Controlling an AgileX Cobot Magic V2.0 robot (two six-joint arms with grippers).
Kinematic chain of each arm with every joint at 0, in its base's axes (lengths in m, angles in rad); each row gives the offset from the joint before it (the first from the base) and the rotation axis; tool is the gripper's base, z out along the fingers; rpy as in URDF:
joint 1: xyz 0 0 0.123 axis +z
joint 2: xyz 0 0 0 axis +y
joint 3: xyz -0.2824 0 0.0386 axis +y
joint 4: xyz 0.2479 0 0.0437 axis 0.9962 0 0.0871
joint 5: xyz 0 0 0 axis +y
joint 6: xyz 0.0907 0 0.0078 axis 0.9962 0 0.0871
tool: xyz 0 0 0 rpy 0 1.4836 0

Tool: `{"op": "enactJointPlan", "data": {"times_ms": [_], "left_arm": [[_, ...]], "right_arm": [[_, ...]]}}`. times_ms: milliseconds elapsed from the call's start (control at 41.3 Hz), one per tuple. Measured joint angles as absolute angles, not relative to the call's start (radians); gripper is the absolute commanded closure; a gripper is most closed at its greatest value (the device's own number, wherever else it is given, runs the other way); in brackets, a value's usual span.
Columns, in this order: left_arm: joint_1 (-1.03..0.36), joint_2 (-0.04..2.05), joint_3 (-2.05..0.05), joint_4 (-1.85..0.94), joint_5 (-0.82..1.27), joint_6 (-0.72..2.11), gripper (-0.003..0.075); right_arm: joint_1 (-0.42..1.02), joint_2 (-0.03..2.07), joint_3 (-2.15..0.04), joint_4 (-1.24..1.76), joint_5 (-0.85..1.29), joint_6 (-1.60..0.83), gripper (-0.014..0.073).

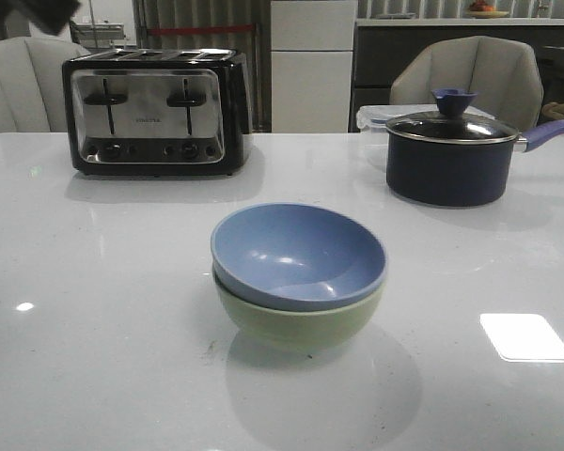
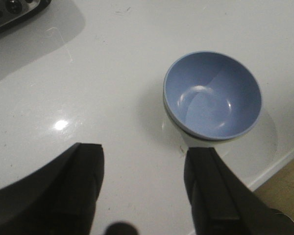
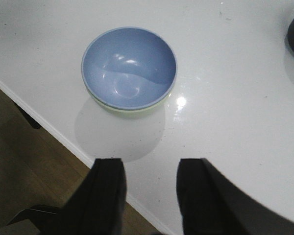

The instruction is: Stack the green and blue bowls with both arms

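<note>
The blue bowl (image 1: 299,256) sits nested inside the green bowl (image 1: 296,324) at the middle of the white table, near its front edge. The stack also shows in the left wrist view, blue bowl (image 2: 213,94) over a sliver of green bowl (image 2: 198,142), and in the right wrist view, blue bowl (image 3: 129,67) over green bowl (image 3: 125,110). My left gripper (image 2: 144,161) is open and empty, high above the table beside the stack. My right gripper (image 3: 149,176) is open and empty, above the table's front edge. A blurred part of one arm shows at the top left of the front view.
A black and chrome toaster (image 1: 155,111) stands at the back left. A dark lidded pot (image 1: 448,155) with a blue handle stands at the back right, a clear container behind it. Two chairs stand behind the table. The table's front edge (image 3: 49,129) borders wood floor.
</note>
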State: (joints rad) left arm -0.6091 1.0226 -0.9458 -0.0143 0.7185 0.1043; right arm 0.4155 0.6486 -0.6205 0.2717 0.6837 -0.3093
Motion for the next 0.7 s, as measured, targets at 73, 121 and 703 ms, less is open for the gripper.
{"op": "enactJointPlan", "data": {"times_ms": [73,121,703], "left_arm": [[-0.609,0.935,-0.883,-0.011,0.72,0.104,0.0283],[-0.609,0.878,-0.841,-0.011,0.72,0.104,0.0283],[-0.609,0.568,-0.608,-0.009,0.73,0.104,0.0502]], "right_arm": [[0.415,0.649,-0.621,0.272,0.684,-0.309,0.0207],[0.415,0.649,-0.621,0.272,0.684,-0.309,0.0207],[0.415,0.649,-0.621,0.272,0.684,-0.309,0.0418]]}}
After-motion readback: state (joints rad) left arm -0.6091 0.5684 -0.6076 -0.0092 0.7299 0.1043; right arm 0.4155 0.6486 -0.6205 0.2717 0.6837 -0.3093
